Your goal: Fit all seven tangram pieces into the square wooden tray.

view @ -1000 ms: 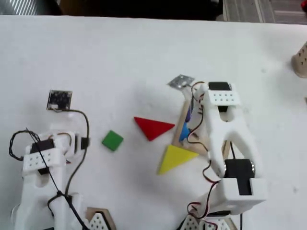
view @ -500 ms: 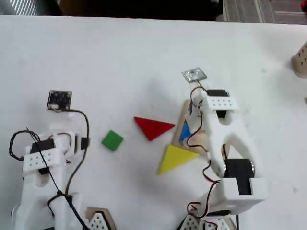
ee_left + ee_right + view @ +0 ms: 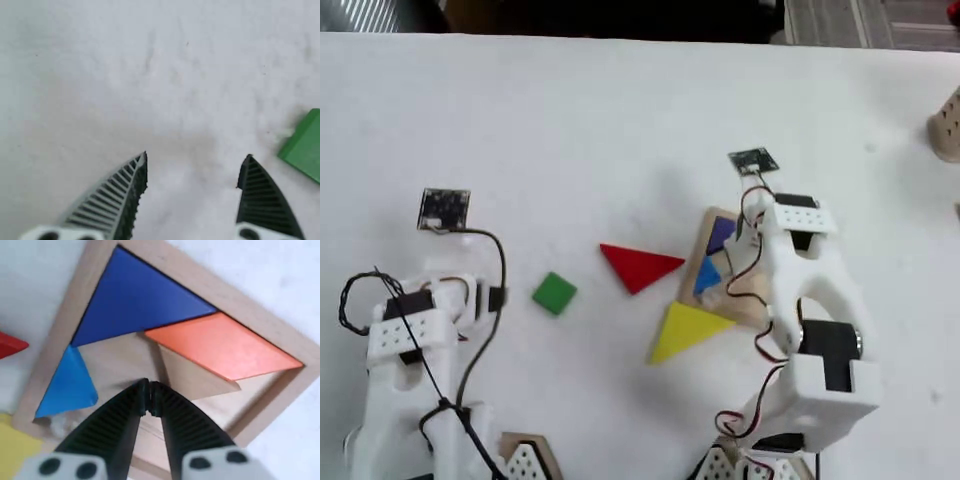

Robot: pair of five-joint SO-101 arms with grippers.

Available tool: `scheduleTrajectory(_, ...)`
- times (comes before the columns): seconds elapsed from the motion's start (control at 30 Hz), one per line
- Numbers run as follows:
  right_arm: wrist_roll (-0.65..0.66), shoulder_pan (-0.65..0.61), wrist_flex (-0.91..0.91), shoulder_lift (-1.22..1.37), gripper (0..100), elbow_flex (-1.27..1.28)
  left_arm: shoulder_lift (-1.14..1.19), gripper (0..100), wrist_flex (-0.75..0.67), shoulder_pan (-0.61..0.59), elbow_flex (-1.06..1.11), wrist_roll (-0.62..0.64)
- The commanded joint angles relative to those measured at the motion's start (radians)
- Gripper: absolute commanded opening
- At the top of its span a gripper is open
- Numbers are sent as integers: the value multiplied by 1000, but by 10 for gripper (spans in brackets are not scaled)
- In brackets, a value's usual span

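Observation:
The square wooden tray (image 3: pixel 250 305) holds a large dark blue triangle (image 3: pixel 140 305), an orange parallelogram (image 3: pixel 225 345) and a small light blue triangle (image 3: pixel 70 385). My right gripper (image 3: pixel 149 390) is shut with nothing in it, just above the tray's bare wooden floor. In the high view the right arm (image 3: pixel 805 300) covers the right part of the tray (image 3: pixel 698 255). A red triangle (image 3: pixel 640 265), a yellow triangle (image 3: pixel 685 330) and a green square (image 3: pixel 554 293) lie on the table left of the tray. My left gripper (image 3: pixel 196 162) is open over the bare table, beside the green square (image 3: pixel 305 147).
The left arm (image 3: pixel 410 335) stands at the front left with loose cables around it. A tan perforated object (image 3: pixel 948 125) sits at the right edge. The white table is open at the back and in the middle.
The right arm has swung its wrist to the right, uncovering more of the tray's left side. The loose pieces and the left arm have not moved.

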Motion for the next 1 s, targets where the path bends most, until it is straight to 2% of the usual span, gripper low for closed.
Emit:
scheduleTrajectory(0.0, 23, 18, 85, -18, 18, -64, 4, 290, -23, -10, -41, 2)
scheduleTrajectory(0.23, 20, -19, 176, -154, 18, -58, 4, 290, -23, -10, -41, 2)
scheduleTrajectory(0.47, 28, 41, 226, -248, 18, -58, 4, 290, -23, -10, -41, 2)
scheduleTrajectory(0.8, 28, 143, 84, -48, 18, -64, 4, 290, -23, -10, -41, 2)
scheduleTrajectory(0.97, 28, 131, 56, 16, 18, -83, 4, 290, -23, -8, -41, 2)
